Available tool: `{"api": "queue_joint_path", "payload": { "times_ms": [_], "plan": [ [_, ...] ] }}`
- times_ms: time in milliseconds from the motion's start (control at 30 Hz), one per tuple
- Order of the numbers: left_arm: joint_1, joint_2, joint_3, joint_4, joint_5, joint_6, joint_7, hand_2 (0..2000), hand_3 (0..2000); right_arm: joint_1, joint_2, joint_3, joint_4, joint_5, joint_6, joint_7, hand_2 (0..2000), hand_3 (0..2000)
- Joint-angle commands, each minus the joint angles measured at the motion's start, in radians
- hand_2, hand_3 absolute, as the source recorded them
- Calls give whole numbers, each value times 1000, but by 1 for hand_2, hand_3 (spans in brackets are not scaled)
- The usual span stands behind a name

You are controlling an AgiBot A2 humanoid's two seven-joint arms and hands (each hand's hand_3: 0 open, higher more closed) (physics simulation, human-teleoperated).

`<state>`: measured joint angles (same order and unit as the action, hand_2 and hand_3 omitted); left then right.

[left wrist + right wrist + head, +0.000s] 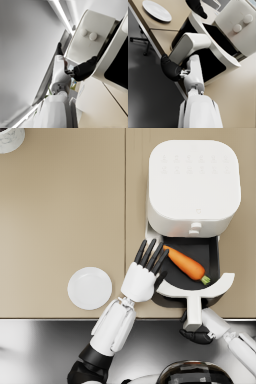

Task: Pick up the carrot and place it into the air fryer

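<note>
Carrot (186, 263) lying in open air fryer (194, 180) drawer (215, 253). Left hand (142, 278) empty, fingers (150, 253) apart at drawer rim: withdraw clear. Right hand (196, 334) clamped on drawer handle (192, 309): push straight in.

The air fryer (194, 180) stands on the table (60, 218), far right. Its drawer (212, 253) is pulled out toward the near edge, and the carrot (186, 263) lies in it. The plate (89, 288) sits left of the drawer, near the table's front edge. A cup (10, 138) occupies the far left corner.
</note>
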<state>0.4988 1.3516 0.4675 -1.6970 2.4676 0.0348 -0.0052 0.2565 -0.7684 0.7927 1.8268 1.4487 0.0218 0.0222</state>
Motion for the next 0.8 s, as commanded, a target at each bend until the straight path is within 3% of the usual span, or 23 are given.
{"api": "queue_joint_path", "payload": {
  "times_ms": [33,100,267,433,800],
  "plan": [
    [-182,-127,-188,-189,0,7,-2,0,0,70,-159,72,33,0,0,2,2000,2000],
    [-255,-148,-307,-246,0,-8,0,0,0,107,-181,64,-11,0,11,5,2000,2000],
    [-331,-127,-501,-302,-1,-30,4,0,0,210,-279,-20,-138,1,53,-6,2000,2000],
    [-351,-124,-572,-305,-1,-34,5,0,0,289,-345,-36,-266,3,100,-12,2000,2000],
    [-357,-121,-612,-293,-1,-35,5,0,0,447,-513,-142,-579,5,137,-11,2000,2000]
  ]
}}
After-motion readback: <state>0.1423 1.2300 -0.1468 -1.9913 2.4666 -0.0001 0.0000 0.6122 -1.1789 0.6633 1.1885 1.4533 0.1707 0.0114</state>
